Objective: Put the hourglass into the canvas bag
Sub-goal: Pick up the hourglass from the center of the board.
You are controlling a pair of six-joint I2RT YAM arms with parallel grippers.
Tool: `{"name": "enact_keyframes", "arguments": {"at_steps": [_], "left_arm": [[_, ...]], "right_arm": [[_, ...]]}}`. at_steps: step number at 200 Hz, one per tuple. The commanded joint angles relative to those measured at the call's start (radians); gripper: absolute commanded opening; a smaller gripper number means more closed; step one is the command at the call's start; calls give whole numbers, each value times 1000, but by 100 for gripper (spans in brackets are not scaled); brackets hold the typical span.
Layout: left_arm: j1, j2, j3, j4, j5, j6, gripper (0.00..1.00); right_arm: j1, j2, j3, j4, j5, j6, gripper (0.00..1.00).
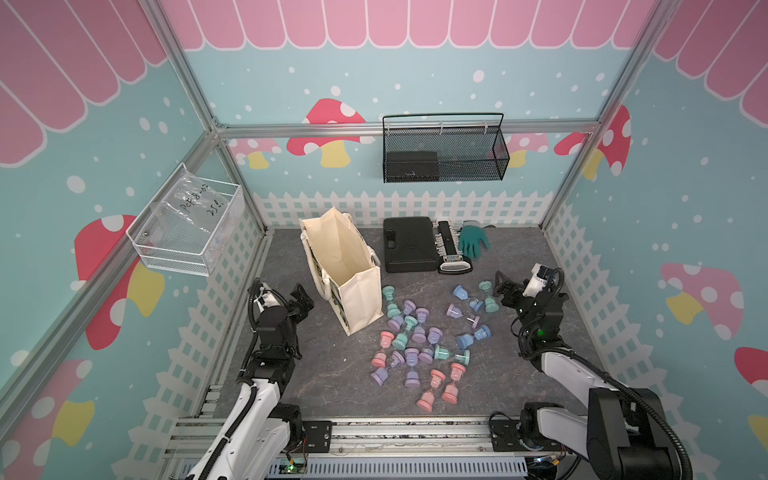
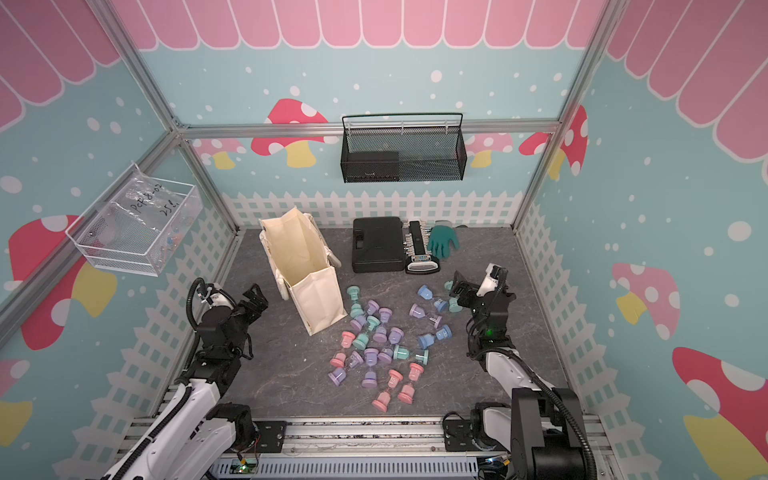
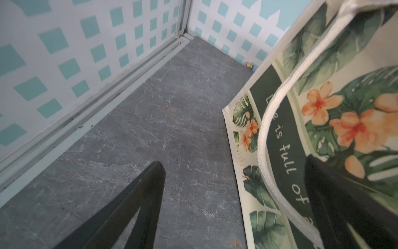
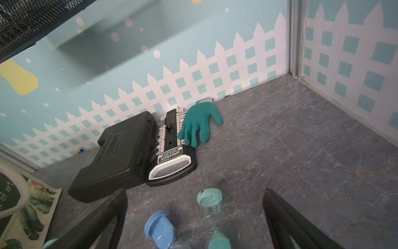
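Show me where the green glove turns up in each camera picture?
In a top view: the green glove lies near mid-height, right of centre.
In a top view: the glove again, same spot.
Left wrist: not in it.
Right wrist: the glove lies beside the tool rack.
Shared landmark: the black case, on the rack's other side.

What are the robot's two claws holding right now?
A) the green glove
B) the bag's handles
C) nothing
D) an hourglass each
C: the left gripper beside the bag and the right gripper near the hourglasses both stand open, with nothing between their fingers.
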Motion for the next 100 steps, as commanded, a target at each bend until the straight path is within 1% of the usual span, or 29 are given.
{"name": "enact_keyframes", "arguments": {"at_steps": [1, 20, 40, 50, 54, 74, 100], "left_arm": [[-38, -19, 53, -223, 19, -58, 99], [-96, -47, 64, -282, 13, -80, 99], [-168, -52, 94, -386, -35, -101, 99], [-200, -51, 107, -435, -38, -112, 99], [-212, -50, 112, -451, -66, -119, 99], [-270, -49, 136, -510, -68, -135, 99], [-355, -31, 162, -584, -78, -148, 98]], "right_arm": [[12, 4, 24, -125, -84, 45, 100], [41, 10, 50, -196, -85, 22, 99], [76, 24, 91, -273, -98, 9, 100], [108, 28, 110, -306, -90, -9, 100], [122, 29, 121, -325, -80, -17, 100], [195, 49, 165, -399, -49, -57, 100], [255, 68, 193, -453, -84, -77, 99]]}}
